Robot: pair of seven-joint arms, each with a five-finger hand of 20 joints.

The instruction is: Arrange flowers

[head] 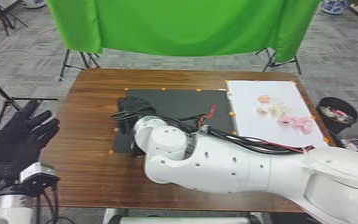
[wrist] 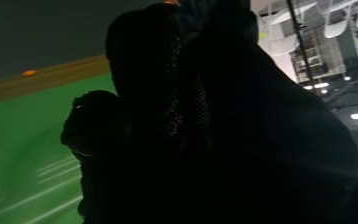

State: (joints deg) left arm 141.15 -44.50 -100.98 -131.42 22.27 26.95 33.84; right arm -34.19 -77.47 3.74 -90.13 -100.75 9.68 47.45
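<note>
My right hand (head: 135,108) is over the left part of the black mat (head: 198,97), with its arm crossing the table from the right. The dark glove of my right hand (wrist: 211,125) shows close up in the right wrist view; whether it holds anything, I cannot tell. Beyond the table's left edge is my left hand (head: 20,137), open with its fingers spread. Pale pink and cream flowers (head: 279,108) and pinker ones (head: 297,122) lie on the white sheet (head: 251,92) at the table's right side, apart from both hands.
Orange markers edge the mat and sheet on the brown table (head: 91,130). A black bin (head: 337,112) stands on the floor off the table's right edge. Behind the table hangs a green cloth (head: 180,27) on stands. Cables run along my right arm above the mat.
</note>
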